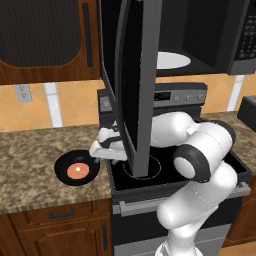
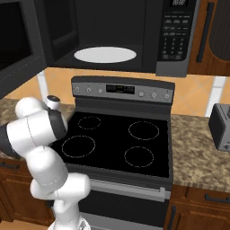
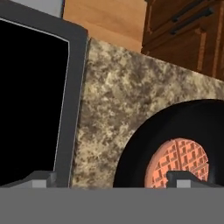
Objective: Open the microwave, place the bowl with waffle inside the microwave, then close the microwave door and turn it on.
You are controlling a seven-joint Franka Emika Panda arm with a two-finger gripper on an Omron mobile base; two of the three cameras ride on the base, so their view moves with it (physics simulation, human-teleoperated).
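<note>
The microwave (image 2: 175, 36) hangs above the stove with its door (image 1: 135, 75) swung wide toward me, showing the white turntable (image 2: 105, 55). Left of the stove, the black bowl with waffle (image 1: 77, 170) sits on the granite counter. My gripper (image 1: 93, 154) is low beside the bowl's right rim, under the open door. In the hand view the gripper (image 3: 111, 179) is open, fingertips far apart: one fingertip (image 3: 183, 178) lies over the waffle in the bowl (image 3: 144, 131), the other over the stove's edge. Nothing is held.
The black-topped stove (image 2: 112, 139) lies beneath the microwave, its grey frame (image 3: 74, 100) close to the bowl. A toaster (image 2: 222, 126) stands on the counter at right. Wooden cabinets (image 1: 45, 40) hang above the left counter, and the open door overhangs the stove's left side.
</note>
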